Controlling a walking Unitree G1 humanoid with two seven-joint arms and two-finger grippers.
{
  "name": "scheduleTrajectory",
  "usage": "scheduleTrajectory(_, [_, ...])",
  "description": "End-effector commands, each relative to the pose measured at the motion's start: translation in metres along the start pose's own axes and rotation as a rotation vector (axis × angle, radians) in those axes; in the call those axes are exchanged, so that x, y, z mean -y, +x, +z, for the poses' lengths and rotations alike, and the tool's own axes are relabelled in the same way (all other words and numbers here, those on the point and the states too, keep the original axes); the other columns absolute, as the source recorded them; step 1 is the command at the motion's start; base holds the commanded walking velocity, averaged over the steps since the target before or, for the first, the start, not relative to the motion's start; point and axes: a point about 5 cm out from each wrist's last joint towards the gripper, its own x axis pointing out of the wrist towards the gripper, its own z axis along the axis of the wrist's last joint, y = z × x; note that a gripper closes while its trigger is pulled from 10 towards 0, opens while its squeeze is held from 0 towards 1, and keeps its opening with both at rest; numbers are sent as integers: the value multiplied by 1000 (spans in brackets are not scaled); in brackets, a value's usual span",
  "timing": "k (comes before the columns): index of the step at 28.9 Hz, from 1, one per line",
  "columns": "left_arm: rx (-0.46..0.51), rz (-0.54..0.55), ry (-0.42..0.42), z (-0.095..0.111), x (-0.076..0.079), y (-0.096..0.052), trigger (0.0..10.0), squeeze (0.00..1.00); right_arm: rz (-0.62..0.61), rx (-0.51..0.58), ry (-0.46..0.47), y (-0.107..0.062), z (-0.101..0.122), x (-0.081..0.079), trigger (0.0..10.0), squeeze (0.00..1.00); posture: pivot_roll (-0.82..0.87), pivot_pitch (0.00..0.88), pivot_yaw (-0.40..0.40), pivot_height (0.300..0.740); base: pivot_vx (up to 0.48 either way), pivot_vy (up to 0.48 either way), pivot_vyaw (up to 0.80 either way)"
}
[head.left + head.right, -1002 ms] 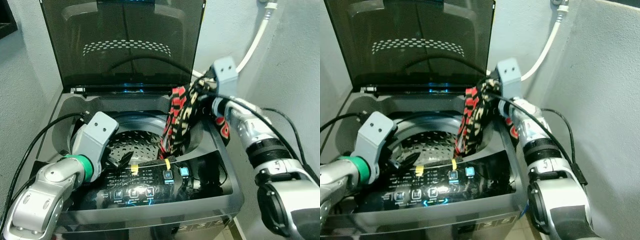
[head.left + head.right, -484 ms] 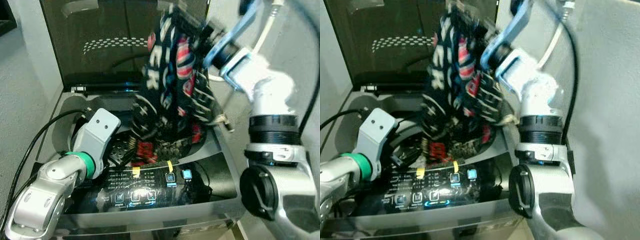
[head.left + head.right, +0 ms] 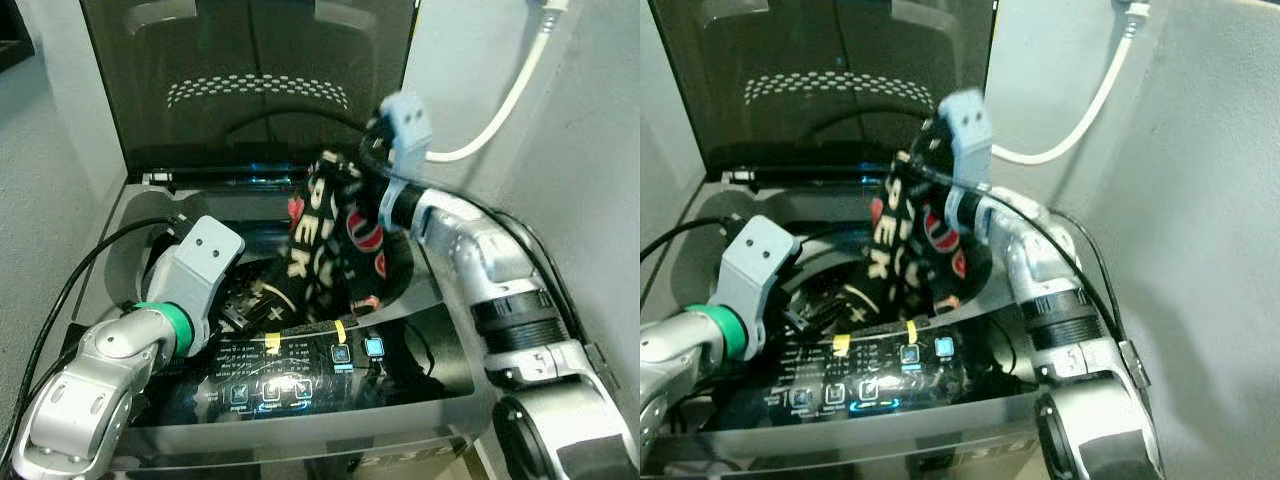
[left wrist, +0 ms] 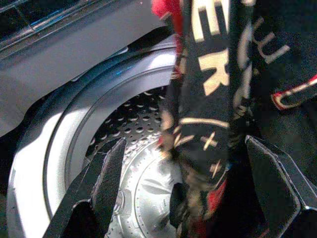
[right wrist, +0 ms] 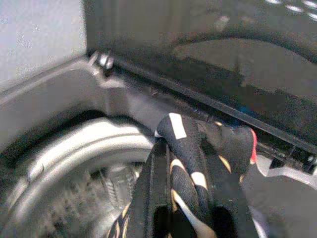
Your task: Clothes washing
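The right hand [image 5: 183,218] grips the patterned shirt [image 3: 335,235] over the washer drum [image 4: 133,163], apparently to drop it in; the left hand [image 4: 198,188] waits spread apart.

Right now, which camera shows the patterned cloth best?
The left eye view: the patterned cloth hangs whole from the right gripper into the drum. Left wrist view shows its lower part; right wrist view, the pinched top.

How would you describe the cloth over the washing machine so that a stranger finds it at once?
Find the open top-loading washing machine. The garment hangs over its drum from the right gripper. It is black with red patches and pale lettering.
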Motion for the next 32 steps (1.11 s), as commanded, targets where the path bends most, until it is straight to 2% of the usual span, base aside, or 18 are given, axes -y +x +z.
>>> scheduleTrajectory(1, [-2,-7,9,-1,2,-1,10000,0,46,-5,-18,1,0,-9,10000,843,48,77,29,740,0,0,0])
scheduleTrajectory(2, [-2,-7,11,0,2,0,10000,0,71,-51,-77,-1,-7,-14,10000,1000,47,76,29,740,0,0,0])
scheduleTrajectory(4, [-2,-7,11,0,2,0,10000,0,71,-51,-77,-1,-7,-14,10000,1000,47,76,29,740,0,0,0])
scheduleTrajectory(5, [-2,-8,12,0,2,0,10000,0,49,-24,-78,-1,-3,-12,10000,24,47,75,30,740,0,0,0])
scheduleTrajectory(10, [-3,-9,12,0,2,1,10000,0,0,36,-48,-2,8,-2,10000,0,45,74,31,740,0,0,0])
scheduleTrajectory(12, [-2,-9,12,-1,2,2,10000,0,-35,44,-65,-5,10,7,10000,0,43,72,31,740,0,0,0])
scheduleTrajectory(18, [-2,-9,12,-1,2,3,10000,0,-48,35,-78,-6,8,11,10000,0,43,71,31,740,0,0,0])
scheduleTrajectory(19, [6,4,20,-1,1,4,10000,0,-104,91,-70,-11,9,18,10000,0,44,66,36,740,0,0,0])
scheduleTrajectory(20, [6,4,20,-1,1,4,10000,0,-104,91,-70,-11,9,18,10000,0,44,66,36,740,0,0,0])
scheduleTrajectory(21, [34,74,20,3,-5,7,10000,0,-234,206,-11,-18,12,30,10000,0,45,60,41,740,0,0,0])
scheduleTrajectory(22, [34,74,20,3,-5,7,10000,0,-234,206,-11,-18,12,30,10000,0,45,60,41,740,0,0,0])
scheduleTrajectory(23, [79,184,3,9,-17,10,10000,0,-402,256,45,-29,0,43,10000,0,48,53,37,740,0,0,0])
scheduleTrajectory(25, [79,184,3,9,-17,10,10000,0,-402,256,45,-29,0,43,10000,0,48,53,37,740,0,0,0])
scheduleTrajectory(26, [115,274,-22,14,-25,14,10000,0,-554,243,100,-42,-23,53,10000,0,47,48,30,740,0,0,0])
scheduleTrajectory(28, [115,274,-22,14,-25,14,10000,0,-554,243,100,-42,-23,53,10000,0,47,48,30,740,0,0,0])
scheduleTrajectory(29, [173,346,-41,21,-27,16,10000,0,-660,220,175,-57,-51,53,10000,0,38,39,24,740,0,0,0])
scheduleTrajectory(30, [236,394,-53,29,-26,17,10000,0,-700,190,206,-67,-70,46,10000,0,27,29,25,740,0,0,0])
scheduleTrajectory(32, [271,403,-83,34,-23,19,10000,0,-706,181,214,-71,-78,38,10000,0,21,26,24,740,0,0,0])
